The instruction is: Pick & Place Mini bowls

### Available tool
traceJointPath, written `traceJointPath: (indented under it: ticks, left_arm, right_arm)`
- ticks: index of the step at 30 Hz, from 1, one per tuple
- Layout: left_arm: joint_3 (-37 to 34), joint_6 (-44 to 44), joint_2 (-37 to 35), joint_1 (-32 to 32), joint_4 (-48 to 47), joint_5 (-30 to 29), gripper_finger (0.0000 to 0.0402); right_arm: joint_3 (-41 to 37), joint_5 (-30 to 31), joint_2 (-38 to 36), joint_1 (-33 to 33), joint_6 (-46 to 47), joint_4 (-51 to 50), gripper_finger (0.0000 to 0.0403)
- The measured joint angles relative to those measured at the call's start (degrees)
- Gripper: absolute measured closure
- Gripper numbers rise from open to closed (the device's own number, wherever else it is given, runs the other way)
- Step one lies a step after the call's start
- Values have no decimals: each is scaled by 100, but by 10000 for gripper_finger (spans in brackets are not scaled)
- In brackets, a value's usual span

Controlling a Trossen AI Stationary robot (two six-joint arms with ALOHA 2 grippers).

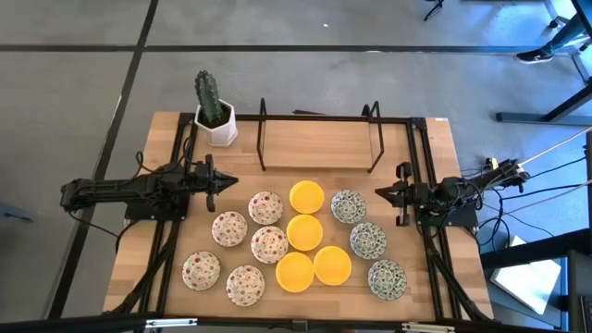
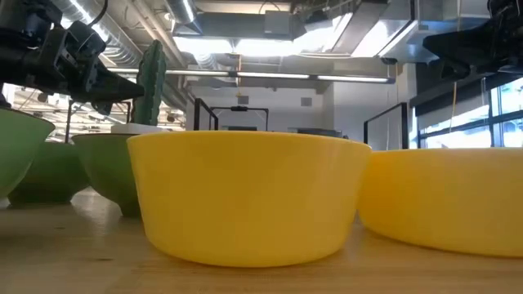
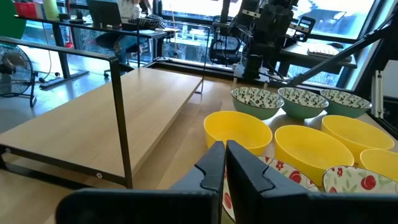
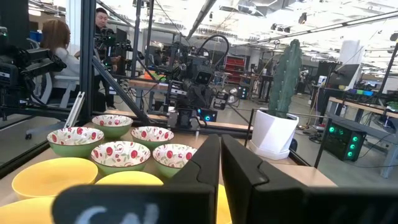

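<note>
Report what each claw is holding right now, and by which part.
Nothing is held. The left claw and the right claw are both shut on nothing, parked at opposite sides of the table, clear of the mini bowls.

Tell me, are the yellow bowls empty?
Empty. From above, all four yellow bowls show only plain yellow insides, and nothing sits in them.

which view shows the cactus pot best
The right wrist view: the cactus and its white pot stand whole and unblocked on the table's far side. The high view shows the pot small, from above. The low view catches only the cactus behind bowls. The left wrist view misses it.
</note>
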Motion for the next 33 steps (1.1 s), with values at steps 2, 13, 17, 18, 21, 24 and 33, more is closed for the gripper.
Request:
traceJointPath:
  ticks: [2, 13, 17, 18, 21, 24, 33]
  left_arm:
    - [1, 0, 0, 0, 0, -1, 391]
    - [0, 78, 0, -2, 0, 0, 389]
    - [0, 93, 0, 0, 0, 1, 390]
    - [0, 95, 0, 0, 0, 1, 391]
    - [1, 94, 0, 0, 0, 1, 391]
    - [1, 95, -1, 0, 0, 1, 389]
    - [2, 97, 0, -2, 59, -79, 393]
  right_arm:
    - [0, 0, -1, -2, 1, -2, 384]
    - [-1, 1, -1, -1, 0, 0, 384]
    - [1, 0, -1, -2, 2, -2, 384]
    - [0, 0, 0, -2, 1, 0, 384]
    - [-1, 0, 0, -1, 1, -2, 384]
    - [0, 0, -1, -2, 0, 0, 384]
    - [-1, 0, 0, -2, 11, 2, 384]
